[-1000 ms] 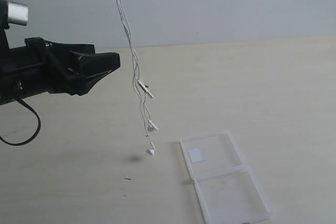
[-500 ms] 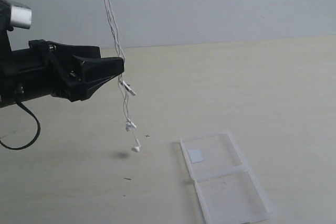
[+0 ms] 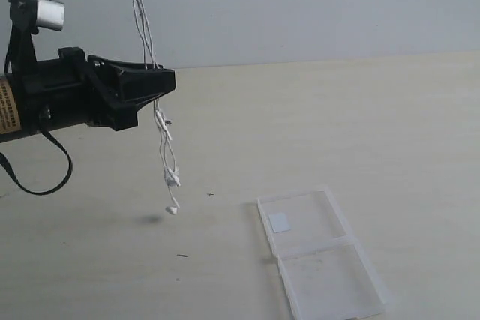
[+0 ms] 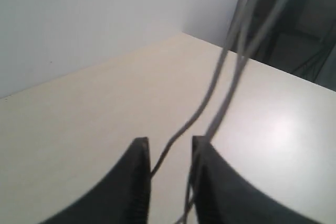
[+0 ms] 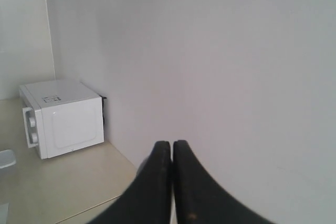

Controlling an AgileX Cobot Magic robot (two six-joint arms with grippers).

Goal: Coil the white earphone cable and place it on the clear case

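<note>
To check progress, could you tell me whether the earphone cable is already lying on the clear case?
No, the white earphone cable dangles in the air, apart from the clear case.

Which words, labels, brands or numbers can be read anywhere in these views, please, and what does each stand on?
No text can be read in any view.
yellow label on the left arm: print too small, cut off by the frame edge.
white sticker in the clear case: appears blank.
small label on top of the white appliance: blurred, unreadable.
</note>
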